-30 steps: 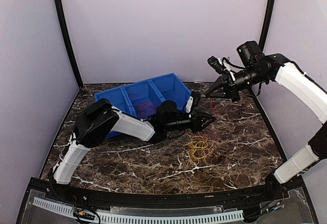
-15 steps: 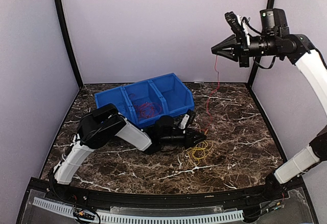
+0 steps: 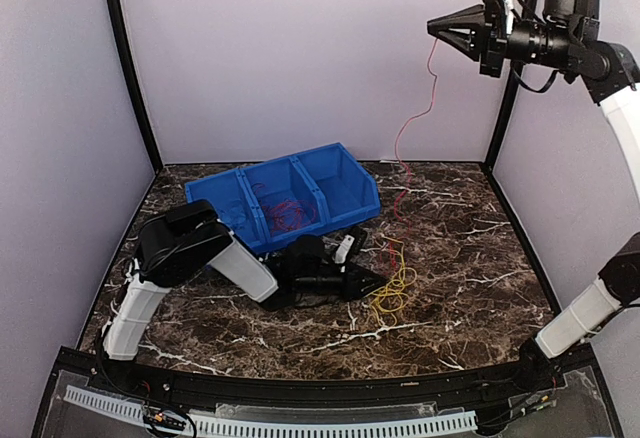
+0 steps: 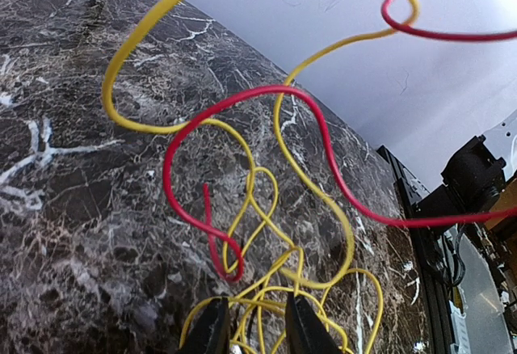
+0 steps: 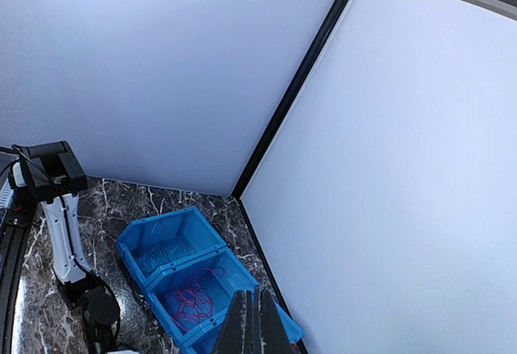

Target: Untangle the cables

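Note:
The cables lie at mid-table as a loose yellow tangle (image 3: 393, 288) with one red cable (image 3: 434, 78) rising out of it. My right gripper (image 3: 435, 28) is high at the back right, shut on that red cable's upper end, and the strand hangs down to the table. In the right wrist view its fingers (image 5: 253, 309) are pressed together. My left gripper (image 3: 378, 283) lies low on the marble at the yellow tangle. In the left wrist view, the left gripper (image 4: 254, 309) stands slightly open, with yellow strands (image 4: 258, 299) running between its tips. A red loop (image 4: 266, 89) threads through the yellow ones just ahead.
A blue three-compartment bin (image 3: 345, 193) sits at the back left of the table, with red wires (image 3: 285, 213) in its middle compartment. The right wrist view shows that bin (image 5: 202, 237) below, with blue wires (image 5: 166, 253) in its end compartment. Purple walls enclose the table.
My right gripper has risen high and to the right, drawing the red cable up out of the pile. My left gripper has slid nearer onto the yellow tangle and its jaws have narrowed.

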`<move>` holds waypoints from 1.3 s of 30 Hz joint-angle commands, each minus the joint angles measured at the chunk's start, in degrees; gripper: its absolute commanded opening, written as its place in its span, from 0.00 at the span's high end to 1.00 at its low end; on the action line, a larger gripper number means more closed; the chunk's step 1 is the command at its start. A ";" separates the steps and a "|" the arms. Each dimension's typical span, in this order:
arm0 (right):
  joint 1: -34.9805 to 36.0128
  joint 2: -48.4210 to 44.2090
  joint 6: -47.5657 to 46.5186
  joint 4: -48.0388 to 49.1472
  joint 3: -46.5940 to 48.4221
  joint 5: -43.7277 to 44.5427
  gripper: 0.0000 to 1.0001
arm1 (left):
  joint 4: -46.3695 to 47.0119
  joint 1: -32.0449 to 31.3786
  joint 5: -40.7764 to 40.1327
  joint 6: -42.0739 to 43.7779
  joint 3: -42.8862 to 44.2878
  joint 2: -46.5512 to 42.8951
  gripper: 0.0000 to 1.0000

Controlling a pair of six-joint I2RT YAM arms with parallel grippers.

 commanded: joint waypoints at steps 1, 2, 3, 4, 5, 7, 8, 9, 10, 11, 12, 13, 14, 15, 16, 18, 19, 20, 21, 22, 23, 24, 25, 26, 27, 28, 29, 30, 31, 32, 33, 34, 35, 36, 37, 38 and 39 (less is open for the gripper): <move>-0.21 0.08 1.34 2.75 -2.23 2.52 1.00 | 0.61 -0.21 -0.82 -0.04 -4.09 -5.65 0.75; -0.21 -0.47 1.15 3.18 -4.37 3.15 1.00 | 1.05 -0.21 -0.96 -0.01 -5.41 -7.00 0.75; -0.21 -1.28 0.97 3.64 -7.14 3.96 1.00 | 1.30 -0.22 -1.05 0.02 -6.16 -8.61 0.75; -0.21 -2.10 0.94 4.23 -9.92 4.67 1.00 | 1.69 -0.22 -1.20 0.07 -7.53 -9.45 0.75; -0.29 -3.17 0.99 4.65 -13.14 5.07 1.00 | 1.84 -0.22 -1.38 0.28 -8.36 -11.24 0.75; -0.39 -4.78 1.04 5.29 -20.20 4.52 1.00 | 1.95 -0.22 -2.39 0.92 -10.60 -14.28 0.75; -0.39 -5.44 1.01 5.56 -23.27 4.10 1.00 | 1.81 -0.22 -3.53 1.18 -12.16 -15.23 0.74; -0.40 -6.09 1.11 5.86 -25.86 3.68 1.00 | 1.72 -0.22 -5.14 1.81 -12.83 -17.23 0.72; -0.40 -6.67 1.42 6.29 -28.20 3.19 1.00 | 1.79 -0.22 -6.03 2.19 -14.34 -18.24 0.70; -0.43 -7.13 1.78 6.82 -30.49 2.62 1.00 | 2.07 -0.22 -7.87 2.99 -15.06 -19.99 0.66; -0.39 -7.57 1.81 7.15 -32.20 1.86 1.00 | 2.83 -0.22 -8.63 3.35 -16.41 -20.89 0.65; -0.31 -7.80 1.87 7.32 -33.70 1.19 1.00 | 2.94 -0.22 -10.21 4.27 -16.89 -22.72 0.63; -0.18 -7.82 2.01 7.32 -34.62 0.66 1.00 | 2.80 -0.26 -11.03 4.87 -17.42 -23.53 0.61; -0.02 -7.79 2.15 7.17 -35.14 0.13 1.00 | 2.49 -0.40 -12.64 6.21 -17.48 -25.18 0.60; 0.23 -7.70 2.18 6.75 -35.28 -0.48 1.00 | 1.90 -0.49 -13.47 6.94 -17.41 -25.91 0.58; 1.08 -7.46 1.77 5.66 -34.72 -1.50 1.00 | 1.14 -0.94 -15.81 9.70 -16.86 -27.85 0.56; 1.55 -7.25 1.53 4.96 -34.04 -1.80 1.00 | 0.91 -0.97 -16.86 11.37 -16.12 -28.72 0.55; 2.22 -7.11 1.36 4.36 -33.24 -2.08 1.00 | 0.60 -1.07 -17.08 12.11 -15.69 -29.18 0.54; 3.04 -6.88 1.29 3.77 -32.31 -2.14 1.00 | 0.33 -1.08 -16.98 13.36 -14.64 -29.22 0.54; 3.35 -6.72 1.14 3.28 -31.55 -2.22 1.00 | -0.03 -1.09 -16.92 13.72 -13.89 -28.93 0.53; 3.96 -6.58 1.05 2.93 -30.74 -2.24 1.00 | -1.13 -1.09 -16.33 13.91 -11.95 -28.57 0.52; 4.56 -6.41 1.09 2.66 -30.05 -2.20 1.00 | -1.68 -1.14 -15.67 13.83 -10.92 -27.71 0.51; 5.00 -6.26 1.05 2.40 -29.47 -2.16 1.00 | -2.29 -1.12 -14.28 12.84 -8.79 -27.17 0.51; 5.36 -6.13 0.96 2.21 -29.01 -2.11 1.00 | -2.43 -1.08 -13.46 11.97 -7.67 -25.96 0.50; 5.68 -5.90 0.92 2.08 -28.68 -2.00 1.00 | -2.45 -1.13 -11.79 9.85 -5.69 -25.28 0.50; 6.02 -5.77 0.85 1.93 -28.33 -1.90 1.00 | -2.34 -1.11 -11.12 7.63 -4.76 -24.10 0.49; 6.29 -5.68 0.78 1.82 -28.05 -1.89 1.00 | -2.14 -1.10 -10.57 6.51 -3.20 -23.56 0.49; 6.55 -5.63 0.77 1.71 -27.91 -1.94 1.00 | -1.88 -1.03 -10.51 4.35 -2.59 -22.66 0.49; 6.76 -5.67 0.82 1.70 -27.76 -1.90 1.00 | -0.97 -1.02 -10.04 3.51 -1.65 -22.23 0.48; 6.92 -5.67 0.82 1.71 -27.71 -1.94 1.00 | -0.59 -1.03 -9.67 2.11 -1.20 -21.40 0.48; 7.01 -5.67 0.90 1.70 -27.66 -1.90 1.00 | -0.43 -1.07 -8.93 1.46 0.08 -20.94 0.48; 7.07 -5.70 0.91 1.70 -27.63 -1.89 1.00 | -0.76 -1.07 -8.66 0.50 0.72 -20.09 0.49; 7.15 -5.80 0.91 1.65 -27.61 -1.89 1.00 | -2.17 -1.04 -8.76 0.09 2.23 -19.67 0.50; 7.17 -5.76 0.91 1.62 -27.54 -1.84 1.00 | -3.03 -1.02 -9.41 -0.55 2.98 -18.94 0.52; 7.17 -5.80 0.87 1.61 -27.51 -1.74 1.00 | -4.18 -1.01 -9.53 -0.74 4.11 -18.70 0.58; 7.16 -5.86 0.91 1.61 -27.45 -1.60 1.00 | -4.35 -0.97 -9.62 -1.22 4.45 -18.23 0.61; 7.17 -5.98 0.84 1.57 -27.44 -1.48 1.00 | -4.10 -0.90 -9.68 -1.52 4.72 -18.04 0.65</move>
